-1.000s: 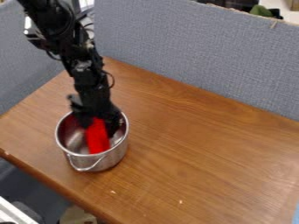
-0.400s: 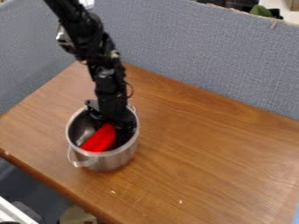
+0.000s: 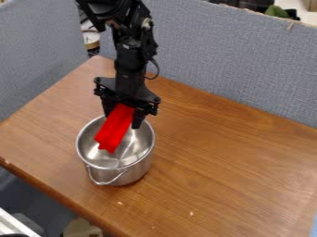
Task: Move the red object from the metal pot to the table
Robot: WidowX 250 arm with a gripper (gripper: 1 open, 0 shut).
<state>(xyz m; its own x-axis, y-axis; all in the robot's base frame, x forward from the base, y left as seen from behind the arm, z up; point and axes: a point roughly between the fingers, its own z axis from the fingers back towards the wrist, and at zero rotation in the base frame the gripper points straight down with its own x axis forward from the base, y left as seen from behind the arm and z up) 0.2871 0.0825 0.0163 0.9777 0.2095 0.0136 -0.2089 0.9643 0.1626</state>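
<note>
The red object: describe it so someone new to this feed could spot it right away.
Start at the brown wooden table and find the shiny metal pot near its left front edge. Directly above the pot hangs the black gripper, and the red object is clamped in it, tilted, its lower end over the pot's opening. It is the only bright red thing in view.

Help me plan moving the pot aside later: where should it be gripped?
Take the pot by its rim on the right side, coming from above. The straight thin wall suits a pinch there, and that side is clear of the red block, which the gripper holds over the left part.
</note>
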